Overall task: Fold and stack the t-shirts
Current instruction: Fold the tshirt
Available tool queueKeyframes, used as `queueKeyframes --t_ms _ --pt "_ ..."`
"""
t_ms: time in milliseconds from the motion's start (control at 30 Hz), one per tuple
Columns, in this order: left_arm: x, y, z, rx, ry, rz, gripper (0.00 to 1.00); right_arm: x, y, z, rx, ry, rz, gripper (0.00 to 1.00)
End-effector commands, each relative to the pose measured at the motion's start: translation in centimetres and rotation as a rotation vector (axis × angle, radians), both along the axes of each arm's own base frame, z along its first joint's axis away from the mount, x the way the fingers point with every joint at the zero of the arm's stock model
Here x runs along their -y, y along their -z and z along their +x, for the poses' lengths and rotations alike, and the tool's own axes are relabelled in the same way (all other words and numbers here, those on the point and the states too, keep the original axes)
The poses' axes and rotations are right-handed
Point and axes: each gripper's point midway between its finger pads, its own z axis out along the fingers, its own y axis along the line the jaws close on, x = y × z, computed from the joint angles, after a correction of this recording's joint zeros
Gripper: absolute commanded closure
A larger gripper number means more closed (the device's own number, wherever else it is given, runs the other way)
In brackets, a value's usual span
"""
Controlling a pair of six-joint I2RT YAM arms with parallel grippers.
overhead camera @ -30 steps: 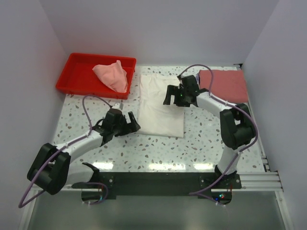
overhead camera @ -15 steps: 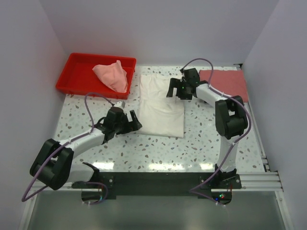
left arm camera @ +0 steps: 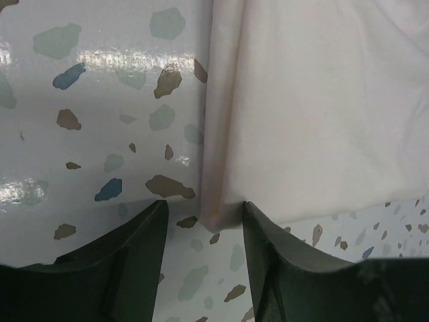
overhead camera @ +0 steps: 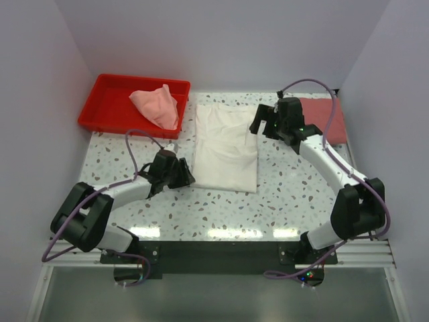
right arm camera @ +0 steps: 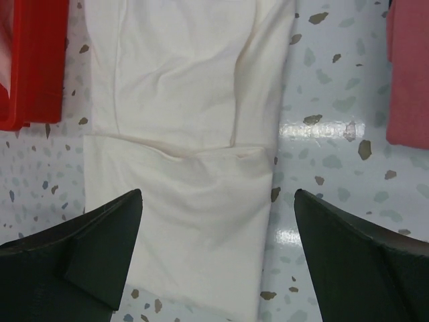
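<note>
One red tray point(overhead camera: 100, 82) at the far left holds one crumpled pale pink t-shirt point(overhead camera: 157, 106). The left gripper point(left arm camera: 202, 204) sits at the near left corner of one folded white t-shirt point(overhead camera: 224, 151), its fingers partly apart with that corner between them, unclamped. The right gripper point(right arm camera: 218, 194) hangs spread wide and empty above that shirt's far right edge, and one flat dusty-red t-shirt point(overhead camera: 332, 117) lies at the far right.
</note>
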Motion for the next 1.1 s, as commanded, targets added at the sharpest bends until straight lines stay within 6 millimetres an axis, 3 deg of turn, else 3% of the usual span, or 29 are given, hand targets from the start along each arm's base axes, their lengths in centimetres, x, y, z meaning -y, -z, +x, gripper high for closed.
queueKeyframes --t_ms 0,133,367,533,700,800,1067 --pt "1.2 -1.2 0.9 0.043 0.040 -0.044 0.48 3.1 1.1 -1.1 -0.025 0.131 -0.059 0.01" --pt "1.3 -0.8 0.5 0.038 0.048 -0.062 0.52 3.7 2.0 -2.3 -0.038 0.143 -0.063 0.01" --pt "2.1 -0.4 0.0 0.015 0.081 -0.083 0.73 4.3 3.3 -4.4 -0.072 0.154 -0.069 0.01" --pt "1.7 0.8 -1.0 -0.026 0.084 -0.057 0.80 4.3 3.7 -5.9 -0.084 0.148 -0.049 0.01" --pt "1.1 2.0 -2.2 -0.059 0.083 -0.043 0.99 2.6 4.5 -8.0 -0.127 0.042 0.015 0.01" --pt "0.6 2.2 -2.7 -0.061 0.077 -0.033 1.00 0.9 5.7 -10.1 -0.171 -0.087 0.056 0.01" --pt "0.2 1.6 -3.2 -0.038 0.064 -0.045 1.00 -1.4 10.7 -15.2 -0.321 -0.187 0.073 0.07"
